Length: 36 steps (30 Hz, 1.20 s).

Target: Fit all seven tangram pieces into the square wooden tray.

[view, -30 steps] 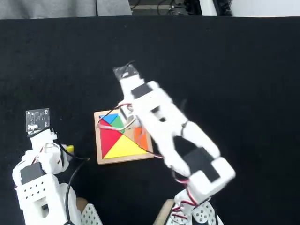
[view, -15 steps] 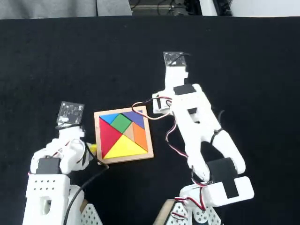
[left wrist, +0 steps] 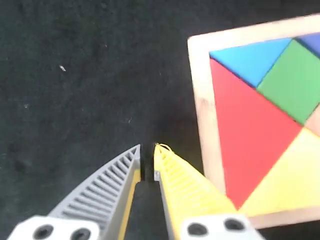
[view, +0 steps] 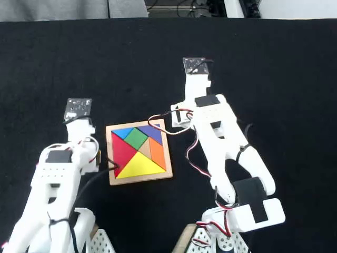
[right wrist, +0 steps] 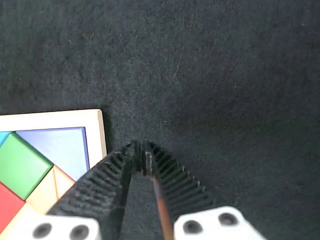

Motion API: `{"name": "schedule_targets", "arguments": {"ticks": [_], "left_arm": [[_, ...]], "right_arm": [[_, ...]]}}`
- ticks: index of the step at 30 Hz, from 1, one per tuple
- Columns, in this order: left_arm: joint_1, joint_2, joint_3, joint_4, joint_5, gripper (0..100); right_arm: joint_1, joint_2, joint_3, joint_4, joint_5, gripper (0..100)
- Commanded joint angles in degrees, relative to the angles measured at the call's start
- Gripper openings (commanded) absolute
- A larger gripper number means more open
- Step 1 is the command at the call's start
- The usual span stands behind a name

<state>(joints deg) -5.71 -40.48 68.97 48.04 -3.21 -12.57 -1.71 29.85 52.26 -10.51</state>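
Left jaws are sitting clenched on nothing, tips nearly touching, just beside the left edge of the square wooden tray (view: 142,179) and over the black worktop (view: 274,79). Right jaws are hanging pinched together too, empty, just off the tray's far right corner. Seven tangram pieces (view: 126,156) are lying flat inside the tray, filling it: red triangle (view: 122,149), yellow triangle (view: 139,166), blue triangle (view: 124,133), green square (view: 137,138), purple piece (view: 153,133), orange piece (view: 157,153) — and a small tan triangle (view: 144,150) between them.
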Motion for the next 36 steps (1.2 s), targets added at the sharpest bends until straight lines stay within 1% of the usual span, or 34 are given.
{"name": "schedule_targets", "arguments": {"ticks": [1,4,6,10,20,25,28,32,36], "left_arm": [[4.44,5.27,-3.56,-3.52,3.16,6],[8.04,8.09,-3.74,-6.59,3.34,6],[8.22,10.46,-4.18,-7.65,4.84,6],[6.81,15.38,-8.04,-6.51,5.63,6],[7.08,23.21,-14.37,-6.24,5.71,6],[10.77,27.34,-18.42,-4.04,5.71,6],[12.53,30.24,-21.23,-4.40,5.80,6],[12.53,33.49,-24.31,-4.13,7.03,6],[12.00,34.02,-24.40,-3.60,7.74,6]], "right_arm": [[0.88,-2.42,-0.13,-1.05,3.69,1.5],[1.49,-2.42,-0.13,-1.05,5.19,1.5],[2.46,-2.42,-0.22,-1.05,5.10,1.5],[4.31,-2.42,-0.40,-1.05,5.45,1.5],[4.40,-2.42,-0.40,-1.14,5.54,1.5],[4.48,-2.42,-0.40,-1.05,5.63,1.5],[4.48,-2.42,-0.22,-0.88,7.74,1.5],[4.57,-2.42,-0.13,-0.79,8.35,1.5],[4.57,-2.42,-0.13,-0.88,8.35,1.5]]}}
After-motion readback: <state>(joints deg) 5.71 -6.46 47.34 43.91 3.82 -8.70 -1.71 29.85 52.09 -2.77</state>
